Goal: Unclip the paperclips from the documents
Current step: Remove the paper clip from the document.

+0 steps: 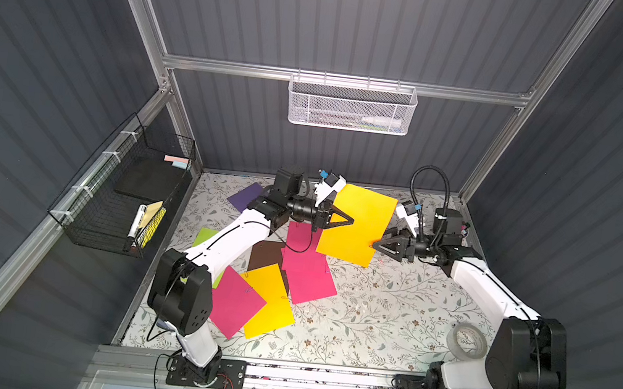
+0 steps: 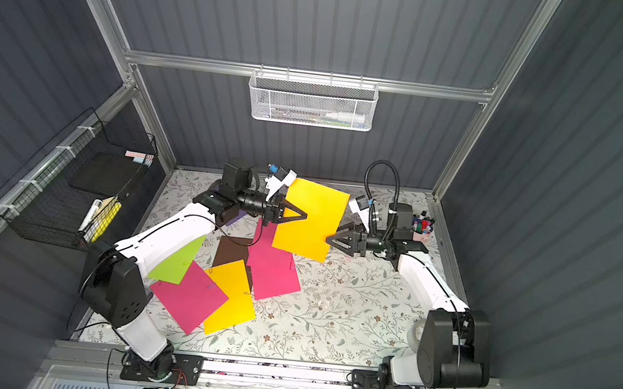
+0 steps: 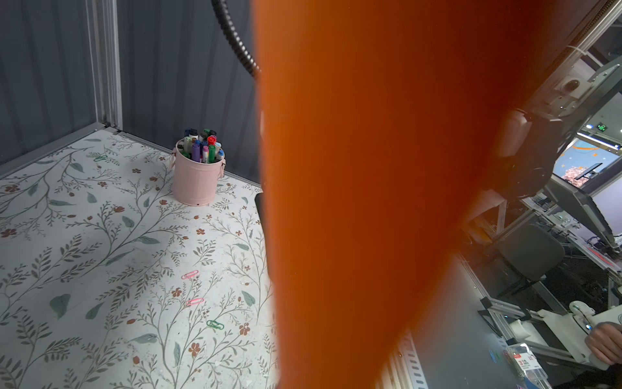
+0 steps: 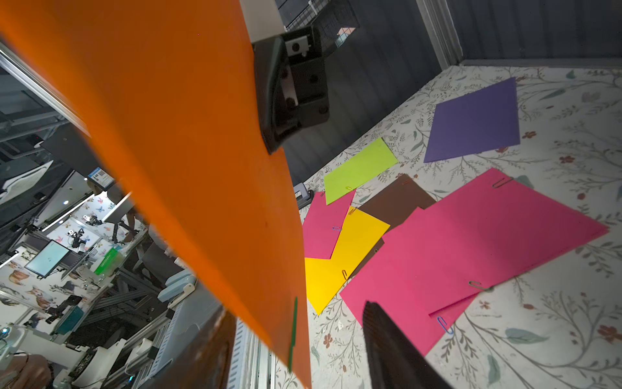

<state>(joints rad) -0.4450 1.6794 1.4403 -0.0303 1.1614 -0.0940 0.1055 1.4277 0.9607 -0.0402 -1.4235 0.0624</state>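
A white mesh metal basket (image 1: 350, 106) hangs from the aluminium rail (image 1: 236, 69) across the back wall, with a white tube-like thing (image 1: 382, 122) lying in it. On the left wall a black wire basket (image 1: 118, 197) holds pastel pink and blue sticky-note pads (image 1: 176, 161) at its far end and a white-barrelled marker (image 1: 136, 219) beside something yellow at its near end. A pale pink metal bucket (image 3: 197, 182) crammed with coloured markers (image 3: 202, 144) stands upright in the far right corner of the floral-print tabletop (image 1: 388, 312). A roll of clear tape (image 1: 467, 341) lies flat towards the near right.
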